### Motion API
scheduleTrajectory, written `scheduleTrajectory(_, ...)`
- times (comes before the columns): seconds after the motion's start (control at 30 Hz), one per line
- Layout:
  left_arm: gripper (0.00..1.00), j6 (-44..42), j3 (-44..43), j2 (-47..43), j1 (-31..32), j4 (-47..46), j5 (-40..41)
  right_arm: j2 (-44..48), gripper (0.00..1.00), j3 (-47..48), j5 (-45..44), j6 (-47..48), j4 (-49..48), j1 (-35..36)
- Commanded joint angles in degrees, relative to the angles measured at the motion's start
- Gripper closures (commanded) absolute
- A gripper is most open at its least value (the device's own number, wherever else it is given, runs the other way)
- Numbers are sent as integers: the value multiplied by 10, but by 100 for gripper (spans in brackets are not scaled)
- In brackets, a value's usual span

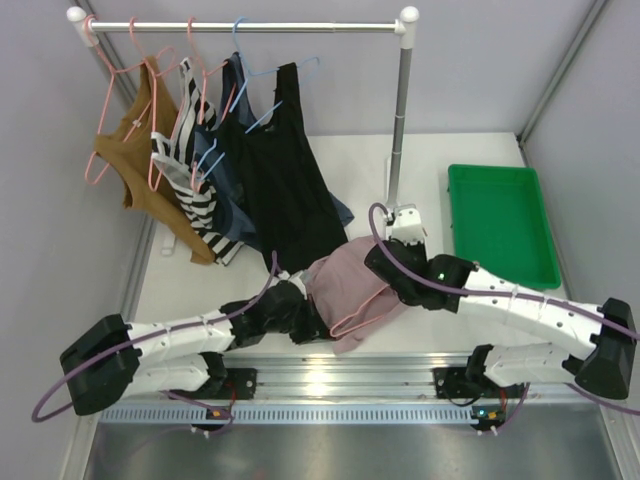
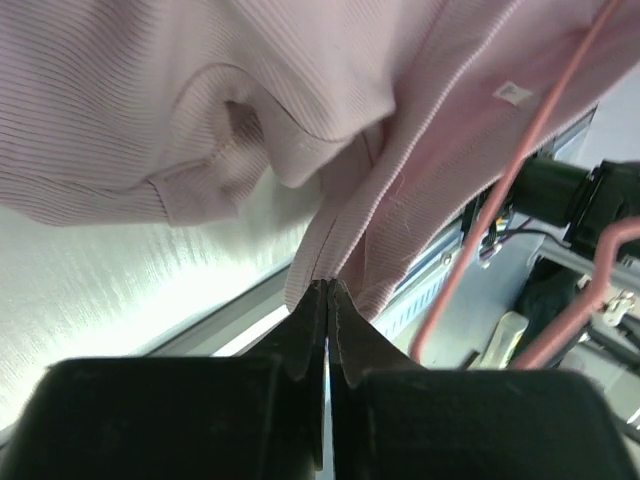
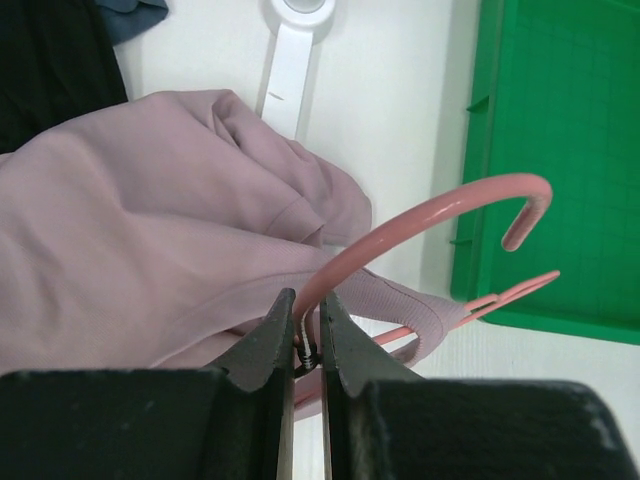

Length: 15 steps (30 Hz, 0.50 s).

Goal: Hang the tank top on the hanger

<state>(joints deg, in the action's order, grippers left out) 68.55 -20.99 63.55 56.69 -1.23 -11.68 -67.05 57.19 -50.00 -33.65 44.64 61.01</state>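
Note:
The mauve-pink tank top (image 1: 345, 285) hangs bunched between both grippers just above the table's near middle. My left gripper (image 1: 305, 322) is shut on a fold of its ribbed edge (image 2: 330, 255). My right gripper (image 1: 385, 268) is shut on the neck of the salmon-pink hanger (image 3: 420, 222), right below its hook. One strap of the top (image 3: 430, 315) is looped over a hanger arm. The hanger's lower wire (image 1: 365, 312) shows over the cloth, and also in the left wrist view (image 2: 520, 175).
A clothes rail (image 1: 240, 27) at the back left carries a mustard-brown top (image 1: 130, 160), a striped one, a blue one and a black tank top (image 1: 285, 180), on pink and light-blue hangers. Its post (image 1: 398, 130) stands mid-table. A green tray (image 1: 500, 220) lies at the right.

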Motion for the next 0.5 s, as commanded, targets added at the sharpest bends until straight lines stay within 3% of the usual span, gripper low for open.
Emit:
scheduleTrajectory(0.0, 100, -46, -2, -28, 15, 28, 11, -12, 100, 30, -37, -19, 13, 9)
scheduleTrajectory(0.47, 100, -123, -109, -89, 27, 183, 76, -33, 100, 35, -55, -15, 8, 8)
